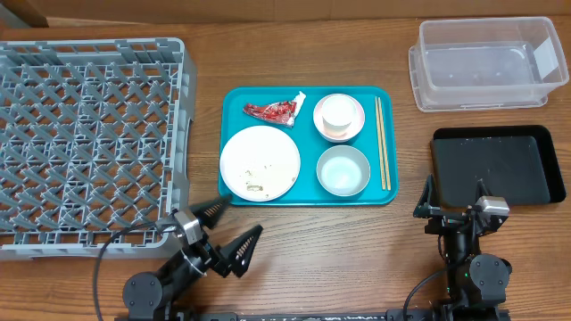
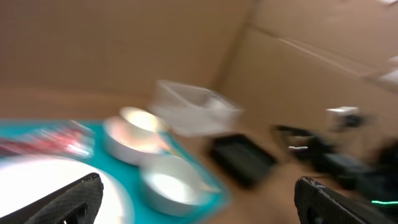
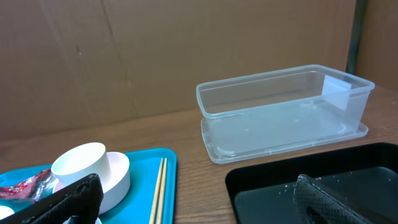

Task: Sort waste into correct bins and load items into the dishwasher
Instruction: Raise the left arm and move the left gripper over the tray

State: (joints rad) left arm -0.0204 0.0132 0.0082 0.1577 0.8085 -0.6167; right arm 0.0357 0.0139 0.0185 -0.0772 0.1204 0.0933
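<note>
A teal tray (image 1: pixel 308 193) holds the red wrapper (image 1: pixel 274 110), a white plate (image 1: pixel 260 162) with pale crumbs (image 1: pixel 253 186), a pink bowl (image 1: pixel 354 116) with a white cup (image 1: pixel 338 113) in it, a grey-blue bowl (image 1: pixel 343 170) and chopsticks (image 1: pixel 383 143). The grey dish rack (image 1: pixel 85 138) is at the left. The clear tub (image 1: pixel 486 64) and black tray (image 1: pixel 498 165) are at the right. My left gripper (image 1: pixel 227 229) is open near the teal tray's front left corner. My right gripper (image 1: pixel 455 200) is open at the black tray's front left corner. The left wrist view is blurred.
The right wrist view shows the clear tub (image 3: pixel 283 112), the black tray (image 3: pixel 298 186), the chopsticks (image 3: pixel 157 193) and the cup (image 3: pixel 79 165) in the pink bowl. A brown cardboard wall stands behind the table. Bare wood lies between the teal tray and the bins.
</note>
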